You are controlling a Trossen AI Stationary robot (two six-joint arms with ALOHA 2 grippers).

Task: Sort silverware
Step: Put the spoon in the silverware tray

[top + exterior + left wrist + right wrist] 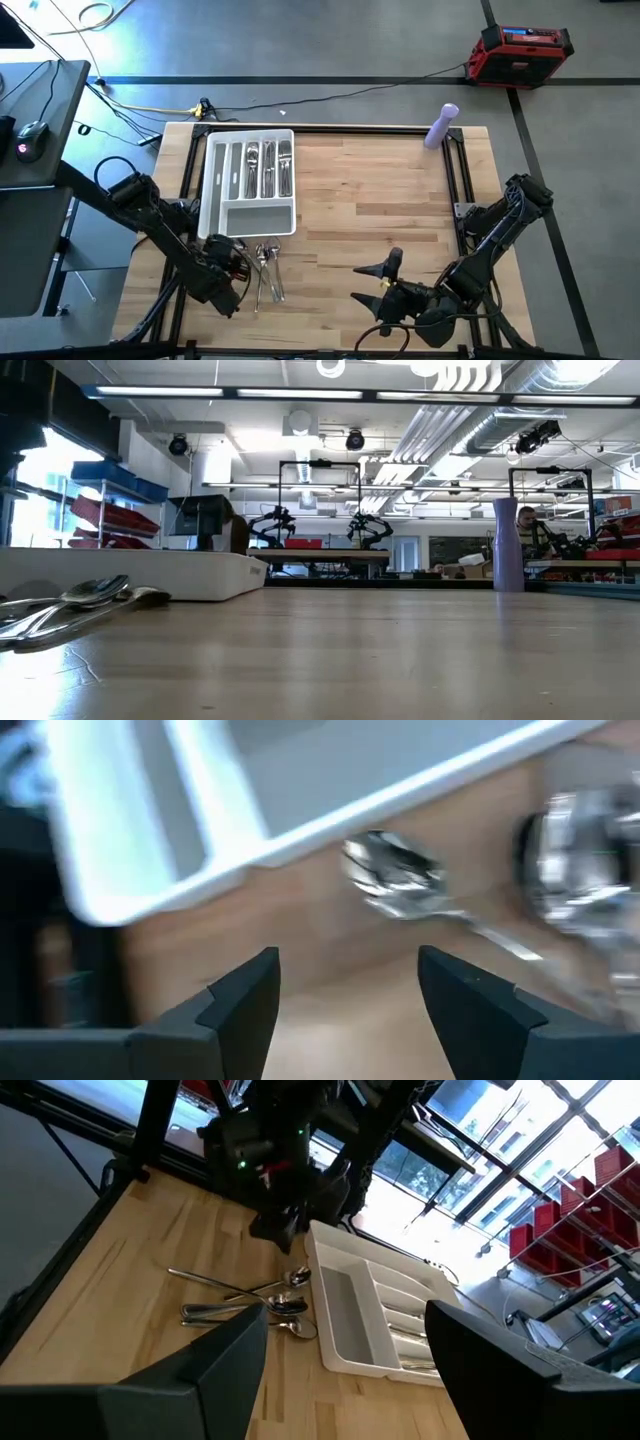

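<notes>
Silverware [268, 168] in tray [212, 190] slots

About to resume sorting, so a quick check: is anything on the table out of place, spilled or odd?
Nothing looks spilled or damaged. A small pile of loose silverware lies crisscrossed on the table just outside the tray, beside the open left hand. A lilac bottle stands at the far edge, unrelated to the sorting. The right hand waits open, away from everything.

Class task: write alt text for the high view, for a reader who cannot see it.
Overhead, a white tray holding some sorted silverware lies on a wooden table, with loose silverware piled just below it. The left hand hovers open beside that pile; the right hand waits open near the table's front edge. A lavender bottle stands at the far edge.
</notes>
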